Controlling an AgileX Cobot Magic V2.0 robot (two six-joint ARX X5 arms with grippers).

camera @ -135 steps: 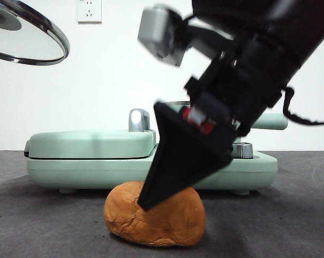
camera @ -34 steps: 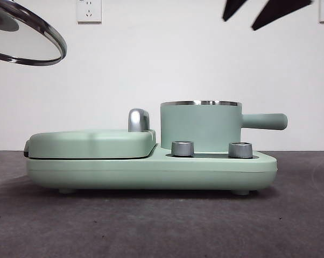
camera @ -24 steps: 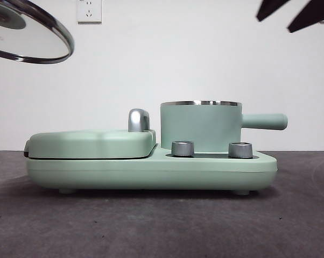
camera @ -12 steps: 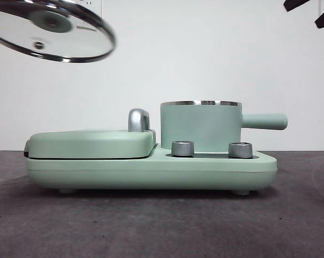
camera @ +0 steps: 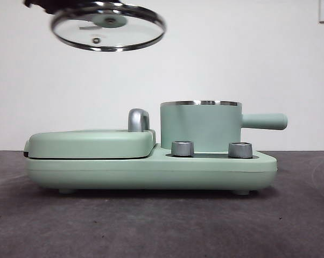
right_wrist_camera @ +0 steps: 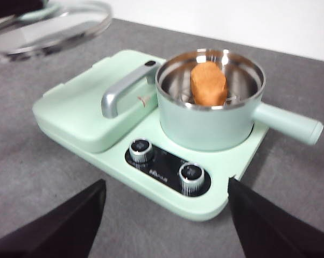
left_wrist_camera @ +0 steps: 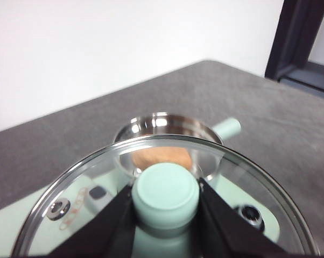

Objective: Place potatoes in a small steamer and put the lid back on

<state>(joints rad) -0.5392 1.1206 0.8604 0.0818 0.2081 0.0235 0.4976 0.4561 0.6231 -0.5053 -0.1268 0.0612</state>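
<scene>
The orange-brown potato (right_wrist_camera: 208, 83) lies inside the small mint-green steamer (camera: 201, 126), which stands on the right half of the cooker; the front view hides the potato behind the pot wall. My left gripper (left_wrist_camera: 164, 201) is shut on the knob of the glass lid (camera: 108, 26), holding it tilted high in the air, left of the steamer. In the left wrist view the potato (left_wrist_camera: 161, 157) and pot rim (left_wrist_camera: 166, 124) show beyond and through the lid (left_wrist_camera: 76, 207). My right gripper (right_wrist_camera: 164, 215) is open and empty, raised above the table on the knob side of the cooker.
The mint-green cooker base (camera: 151, 171) carries a flat griddle cover (camera: 91, 143) with a chrome handle (camera: 139, 119) on its left half and two steel knobs (camera: 183, 148) at the front. The steamer's side handle (camera: 264, 121) sticks out to the right.
The lid has travelled right from the top left corner toward the steamer. The right gripper's tips have left the front view at the top right. Before that, the potato left the table.
</scene>
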